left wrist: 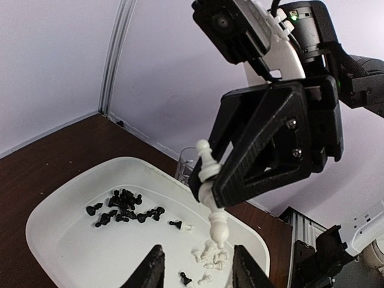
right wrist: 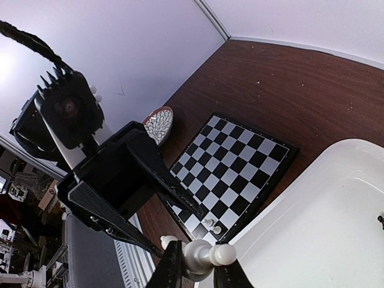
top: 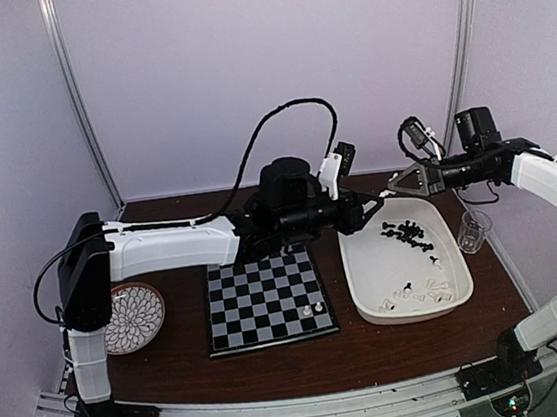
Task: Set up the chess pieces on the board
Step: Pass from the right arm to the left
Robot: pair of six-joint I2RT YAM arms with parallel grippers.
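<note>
- Lightness and slipperiness are being assumed of the white chess piece (left wrist: 208, 186), which is being pinched mid-stem by the right fingers (left wrist: 264, 150).
- Left fingers (left wrist: 153, 270) are being shown spread and empty.

— Overhead tally, please?
— I log one flat black-and-pale chequered chessboard (top: 267, 300) on the dark brown table (top: 276, 362), with two small white plastic chess pieces (top: 313, 311) by its near right corner. Just right of it is one white oblong plastic tray (top: 367, 279): black pieces (top: 408, 232) clustered far, white pieces (top: 424, 290) near.
— Anything else?
— One round patterned plate (top: 135, 316) left of the board. One clear cup (top: 473, 232) right of the tray. My left gripper (top: 367, 208) and right gripper (top: 389, 193) sit tip to tip above the tray's far left corner.
</note>
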